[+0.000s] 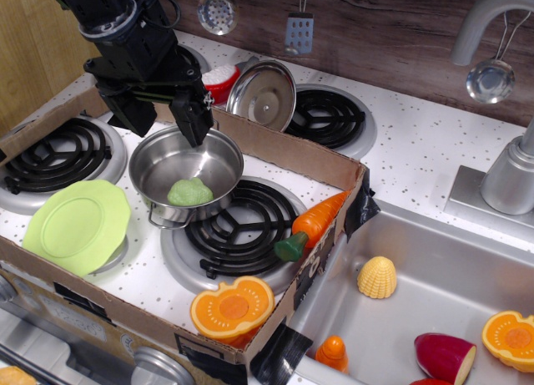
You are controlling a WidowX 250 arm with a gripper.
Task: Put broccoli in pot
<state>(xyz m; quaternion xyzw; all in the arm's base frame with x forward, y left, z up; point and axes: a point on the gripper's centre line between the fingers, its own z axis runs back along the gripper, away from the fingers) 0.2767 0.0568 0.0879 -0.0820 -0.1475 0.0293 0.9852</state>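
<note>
The light-green lumpy broccoli (189, 191) lies inside the shiny steel pot (158, 161), on its bottom toward the front. The pot stands on the stove between two burners. My black gripper (163, 118) hangs just above the pot's back rim. Its two fingers are spread apart and hold nothing.
A flat light-green plate (78, 225) lies left of the pot. A steel lid (263, 94) leans behind it. A carrot (312, 224) and an orange squash half (233, 306) lie to the right and front. A cardboard wall (284, 155) rings the stove. The sink (417, 318) holds more toy food.
</note>
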